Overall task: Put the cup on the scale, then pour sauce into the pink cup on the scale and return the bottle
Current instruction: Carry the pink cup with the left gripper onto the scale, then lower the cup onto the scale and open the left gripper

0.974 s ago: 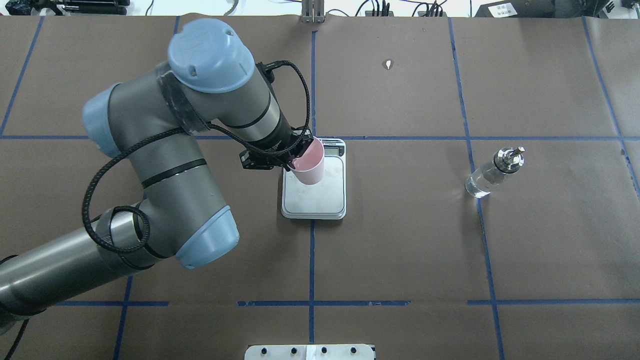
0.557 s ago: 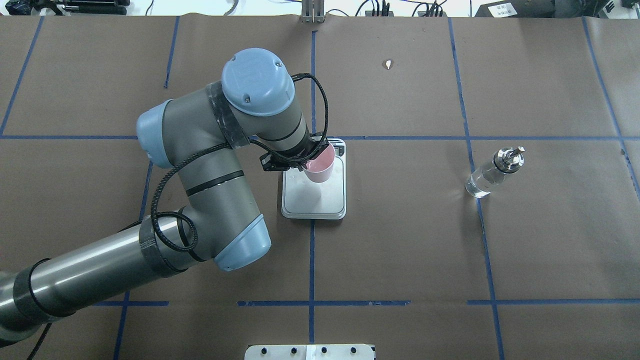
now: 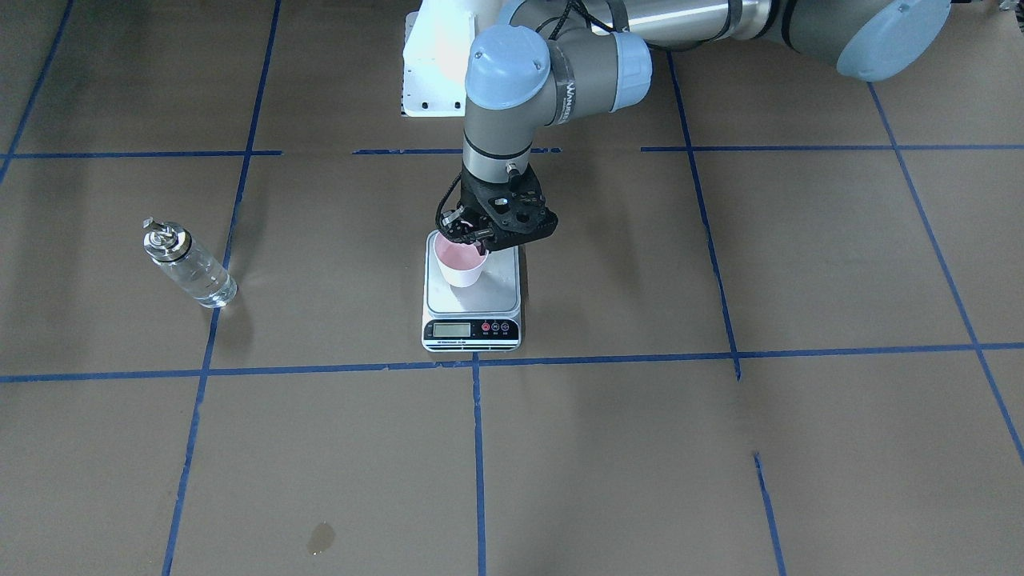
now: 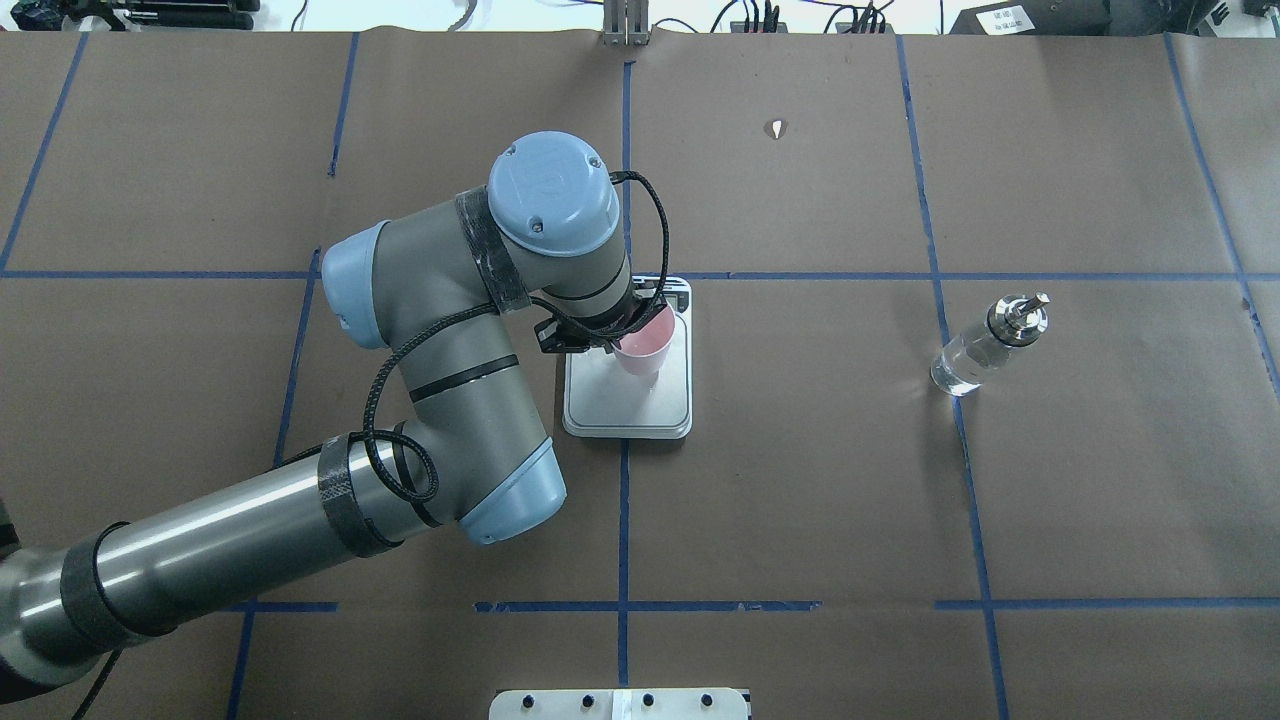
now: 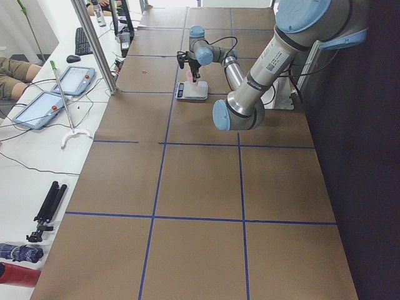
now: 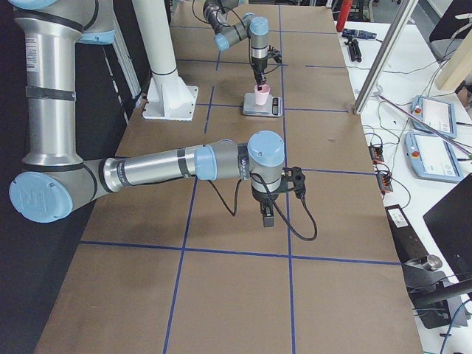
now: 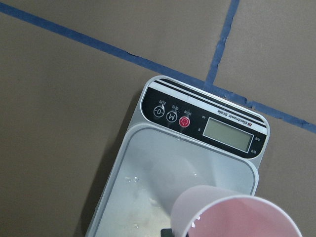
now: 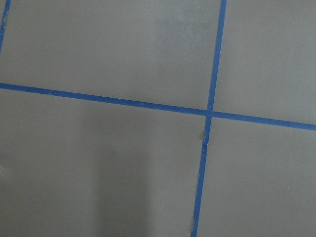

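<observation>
My left gripper [image 4: 627, 338] [image 3: 478, 246] is shut on the rim of the pink cup [image 4: 646, 346] [image 3: 458, 264]. It holds the cup slightly tilted, low over the rear of the scale [image 4: 625, 412] [image 3: 498, 293]; I cannot tell whether the cup touches the platform. The left wrist view shows the cup [image 7: 237, 217] above the steel platform [image 7: 148, 177]. The glass bottle [image 4: 986, 343] [image 3: 189, 268] of clear sauce stands alone far to the robot's right. My right gripper [image 6: 267, 217] hangs over bare table near the front; I cannot tell if it is open.
A white speck [image 4: 776, 128] lies on the far table. A wet stain [image 3: 320, 538] marks the paper on the operators' side. The white robot base [image 3: 436, 64] is behind the scale. Tablets [image 6: 436, 116] lie on the side desk.
My left arm has swung right and lowered. The cup has shifted a little over the scale, and sits lower and more upright. The bottle has not moved.
</observation>
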`<state>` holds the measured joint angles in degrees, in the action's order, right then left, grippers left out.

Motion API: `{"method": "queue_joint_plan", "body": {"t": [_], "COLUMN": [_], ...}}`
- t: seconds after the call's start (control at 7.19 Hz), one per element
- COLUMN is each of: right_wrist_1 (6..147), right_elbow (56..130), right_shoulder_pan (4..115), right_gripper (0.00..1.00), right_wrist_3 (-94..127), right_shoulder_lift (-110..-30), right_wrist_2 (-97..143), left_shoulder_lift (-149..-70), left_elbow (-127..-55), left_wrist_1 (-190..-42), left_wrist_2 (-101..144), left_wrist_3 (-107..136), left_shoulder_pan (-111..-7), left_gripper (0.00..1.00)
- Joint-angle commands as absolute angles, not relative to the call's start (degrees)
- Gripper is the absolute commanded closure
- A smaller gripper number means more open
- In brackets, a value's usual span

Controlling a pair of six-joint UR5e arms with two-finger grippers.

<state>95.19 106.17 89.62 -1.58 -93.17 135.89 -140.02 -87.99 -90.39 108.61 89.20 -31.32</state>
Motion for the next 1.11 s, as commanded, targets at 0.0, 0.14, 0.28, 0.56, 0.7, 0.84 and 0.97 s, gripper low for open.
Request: {"method": "queue_joint_plan", "body": {"t": [0.0,0.14,0.28,0.56,0.7,0.84,0.97], "right_wrist_1": [95.27,95.19,95.19,95.27,95.19,95.27,95.53], "right_elbow": [106.17,106.26,106.26,106.17,106.17,106.26,107.48], "right_shoulder_pan": [89.56,89.65,89.56,89.65,89.65,89.65,89.65], "right_gripper": [0.00,0.00,0.00,0.00,0.00,0.00,0.00], "right_wrist_3": [-1.58,-1.58,-1.58,-1.58,-1.58,-1.58,-1.50], "right_shoulder_lift": [-92.81,-92.73,-92.72,-92.81,-92.81,-92.81,-92.90], "right_wrist_2": [135.79,135.79,135.79,135.70,135.70,135.96,136.05], "left_shoulder_lift": [-138.52,-138.43,-138.43,-138.43,-137.21,-135.63,-134.57], "left_elbow": [-88.42,-88.50,-88.51,-89.64,-91.56,-94.63,-97.36], "left_wrist_1": [-90.44,-90.44,-90.44,-90.35,-90.35,-90.18,-89.57], "left_wrist_2": [108.63,108.72,108.81,108.55,108.54,108.72,108.89], "left_wrist_3": [89.03,89.03,89.03,88.34,88.24,87.37,85.19], "left_shoulder_pan": [-31.29,-31.29,-31.29,-31.29,-31.38,-31.38,-31.81], "left_gripper": [1.00,1.00,1.00,0.00,0.00,0.00,0.00]}}
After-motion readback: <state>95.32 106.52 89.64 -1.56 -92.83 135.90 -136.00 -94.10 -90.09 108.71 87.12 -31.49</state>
